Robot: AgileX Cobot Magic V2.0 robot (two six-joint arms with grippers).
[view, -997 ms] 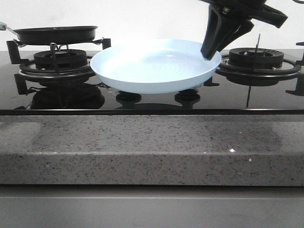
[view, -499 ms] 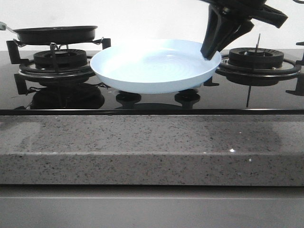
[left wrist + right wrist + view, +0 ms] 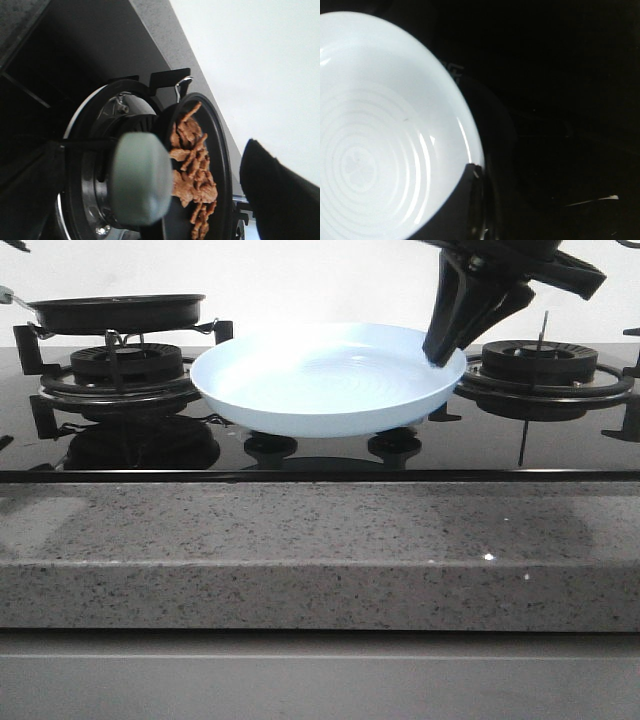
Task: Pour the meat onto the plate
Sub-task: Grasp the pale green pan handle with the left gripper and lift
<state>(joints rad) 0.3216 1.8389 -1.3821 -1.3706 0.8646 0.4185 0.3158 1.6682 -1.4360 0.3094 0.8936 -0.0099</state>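
Two end effectors: right (image 3: 446,348) clamped on empty plate (image 3: 320,390) rim, centre; left wide open, near pan handle (image 3: 140,177). Meat (image 3: 192,167) in far-left pan (image 3: 115,312). Next, probably: grasp handle, lift, tip.

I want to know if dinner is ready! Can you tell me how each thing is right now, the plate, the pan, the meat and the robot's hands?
plate: empty, held at its right rim.
frying pan: sitting level on the left burner.
meat: all in the pan, none poured.
right gripper: shut on the plate's rim.
left gripper: near the pan's pale green handle, wide open.
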